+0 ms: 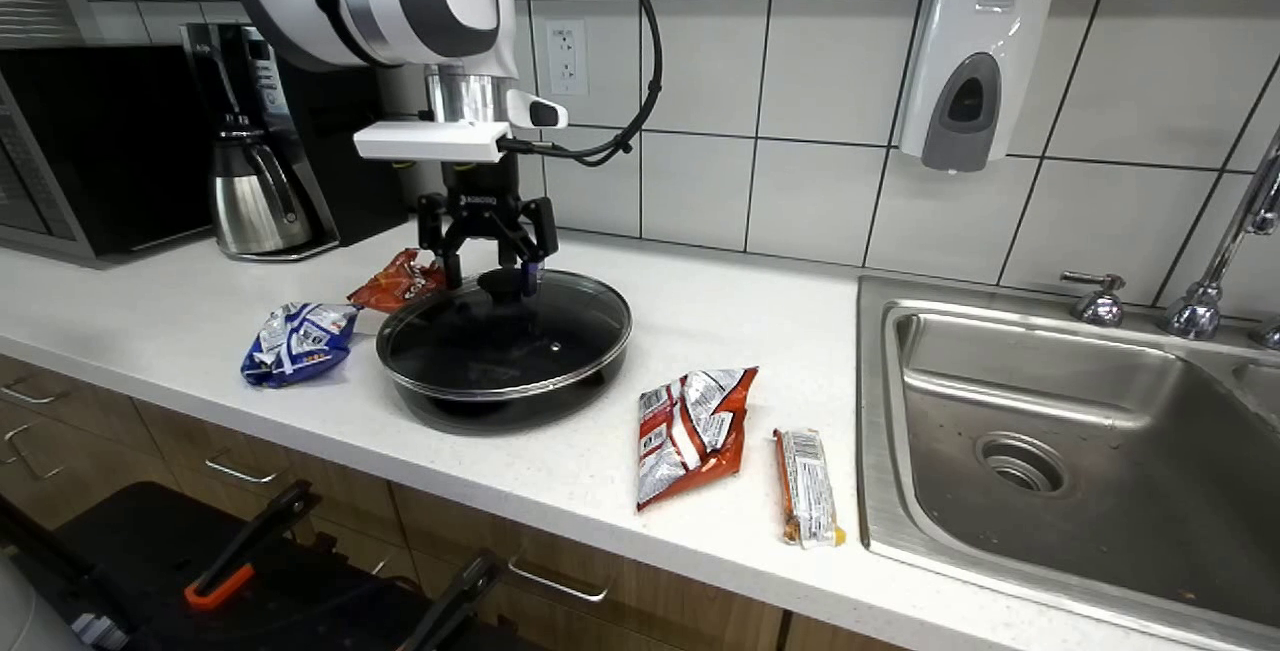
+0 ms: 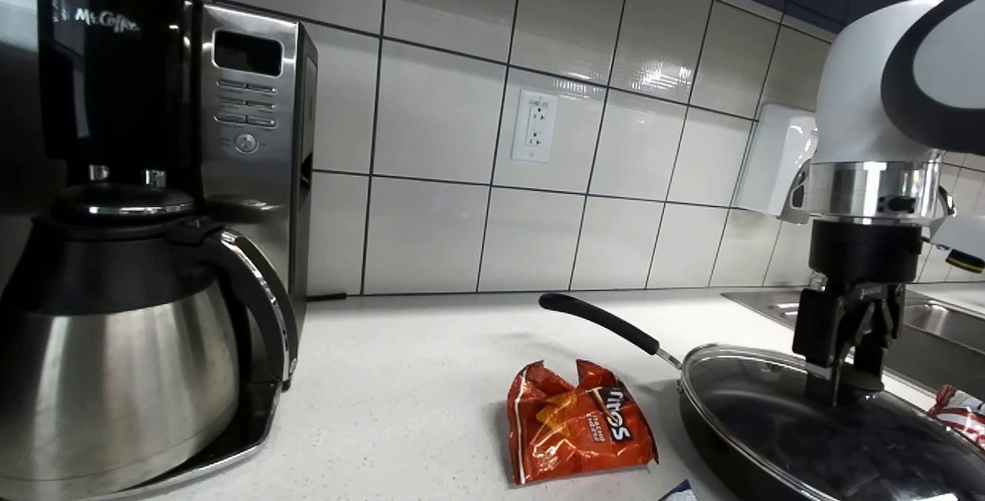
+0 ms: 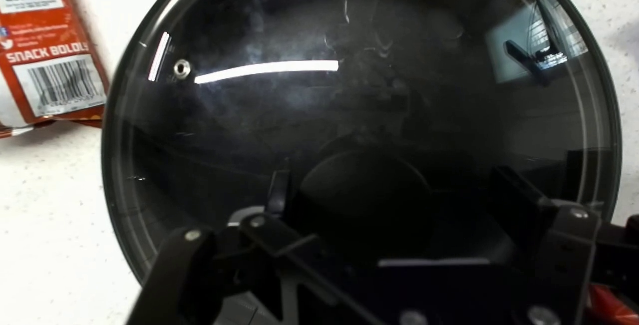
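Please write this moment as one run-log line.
gripper: open | knob: between fingers | glass lid: on pan | blue bag: beside pan

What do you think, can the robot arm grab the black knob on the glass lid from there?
Probably yes: the open jaws stand on either side of the black knob, low over the glass lid, and nothing visible blocks the gap between them and the knob.

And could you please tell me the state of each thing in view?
Black Robotiq gripper: open, astride the round black knob
Round glass lid: resting on the round black pan
Pan: covered
Orange Doritos bag: crumpled
Blue-white snack bag: crumpled
Red-silver snack bag: barcode side up
Slim silver-orange wrapped bar: lying flat
Stainless-steel carafe: lidded
Black coffee maker: display dark
Wooden drawers: shut
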Robot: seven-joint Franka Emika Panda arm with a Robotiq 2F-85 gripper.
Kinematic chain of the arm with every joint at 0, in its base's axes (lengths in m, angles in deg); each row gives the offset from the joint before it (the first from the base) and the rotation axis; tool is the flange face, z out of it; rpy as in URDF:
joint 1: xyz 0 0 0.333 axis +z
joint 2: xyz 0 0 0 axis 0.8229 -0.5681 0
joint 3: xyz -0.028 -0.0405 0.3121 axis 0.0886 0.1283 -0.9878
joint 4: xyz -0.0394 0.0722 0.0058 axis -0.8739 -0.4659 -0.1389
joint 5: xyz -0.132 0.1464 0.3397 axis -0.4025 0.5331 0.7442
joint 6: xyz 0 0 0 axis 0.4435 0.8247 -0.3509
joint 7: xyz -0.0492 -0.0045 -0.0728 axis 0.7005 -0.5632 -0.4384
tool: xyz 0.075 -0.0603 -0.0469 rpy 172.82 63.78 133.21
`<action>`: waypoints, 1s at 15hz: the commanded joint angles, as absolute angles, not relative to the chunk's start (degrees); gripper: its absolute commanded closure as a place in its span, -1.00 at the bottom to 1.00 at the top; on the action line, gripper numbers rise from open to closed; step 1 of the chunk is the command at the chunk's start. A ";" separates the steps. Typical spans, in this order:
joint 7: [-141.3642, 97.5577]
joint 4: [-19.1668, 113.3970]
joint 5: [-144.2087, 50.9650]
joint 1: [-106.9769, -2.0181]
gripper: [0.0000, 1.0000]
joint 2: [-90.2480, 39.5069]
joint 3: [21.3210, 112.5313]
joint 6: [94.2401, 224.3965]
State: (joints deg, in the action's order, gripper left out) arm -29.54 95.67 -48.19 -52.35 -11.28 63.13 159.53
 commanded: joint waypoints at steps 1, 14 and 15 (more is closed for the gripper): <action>-27.66 96.81 -48.09 -52.84 -1.00 -9.89 62.49 160.21; -28.05 97.05 -48.06 -53.55 0.23 -8.84 63.18 159.51; -28.05 96.99 -48.13 -53.55 0.23 -8.69 63.19 159.44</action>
